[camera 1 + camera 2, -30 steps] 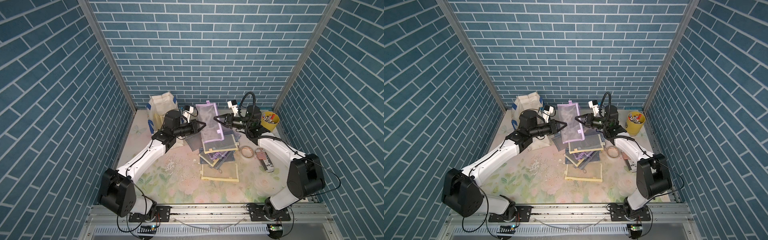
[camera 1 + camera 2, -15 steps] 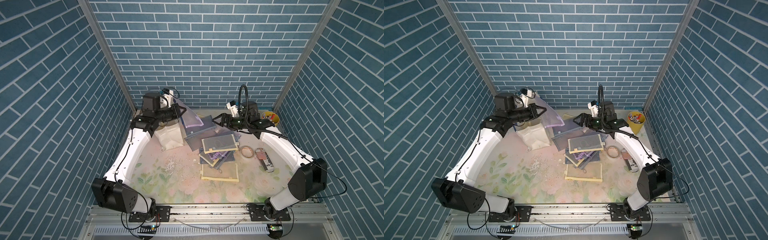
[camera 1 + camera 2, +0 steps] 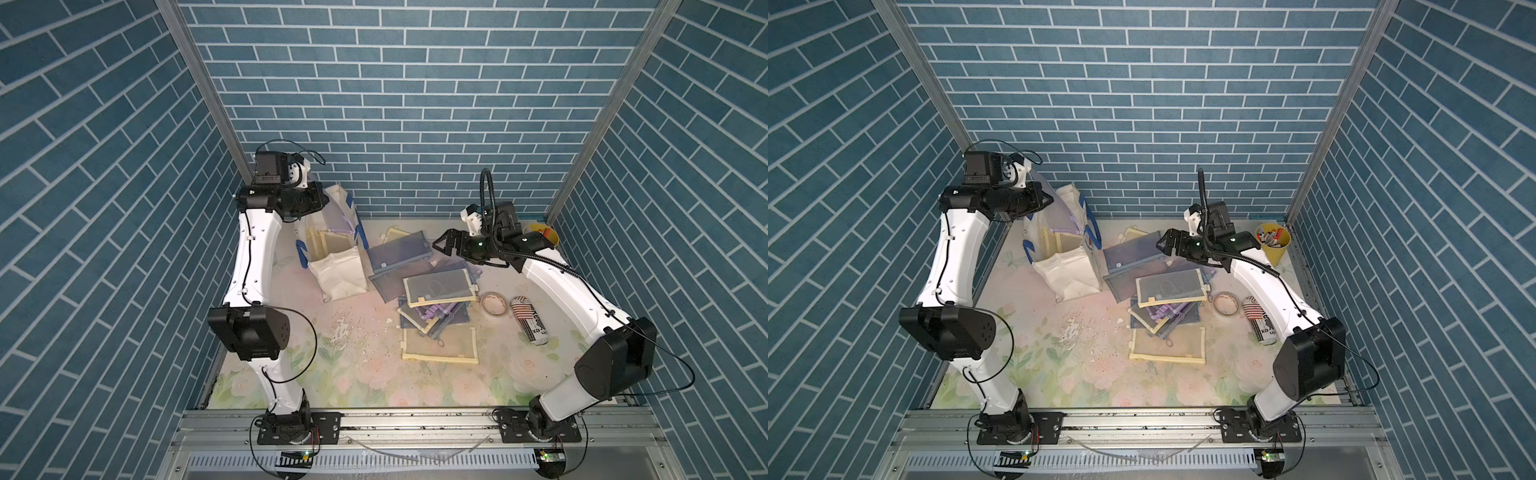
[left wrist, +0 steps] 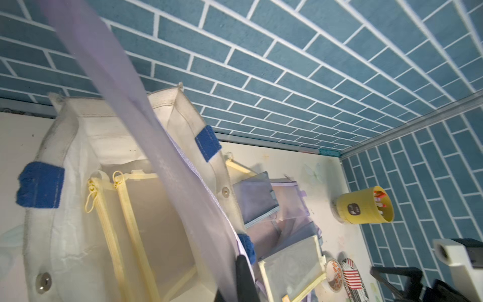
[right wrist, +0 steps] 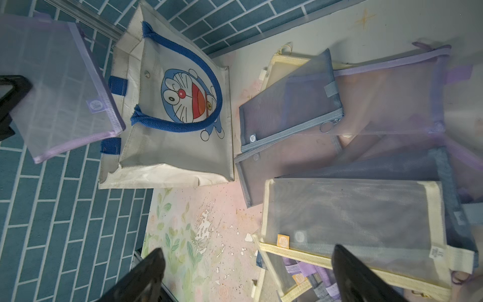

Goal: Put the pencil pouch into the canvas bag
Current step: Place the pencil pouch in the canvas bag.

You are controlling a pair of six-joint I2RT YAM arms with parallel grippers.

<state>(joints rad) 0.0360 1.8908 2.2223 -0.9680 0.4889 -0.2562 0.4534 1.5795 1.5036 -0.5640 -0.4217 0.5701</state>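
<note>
A yellow pen bucket (image 3: pixel 1273 245) stands at the two o'clock corner of the floral bench (image 3: pixel 1059 374). Loose mesh pouches (image 3: pixel 1169 286) heap mid-bench. At their three o'clock lies a tape roll (image 3: pixel 1225 304), and just beside it is what looks like a striped can (image 3: pixel 1260 321). White flecks (image 3: pixel 1073 326) are scattered at eight o'clock.

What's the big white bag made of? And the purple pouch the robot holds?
The canvas bag looks like stiff woven cloth, off-white and matte: it creases and shows stitched seams. Its blue handles seem fuzzy woven strap. The purple pouch looks like thin mesh fabric, since the brick wall shows through it, with a lilac cloth edge.
</note>
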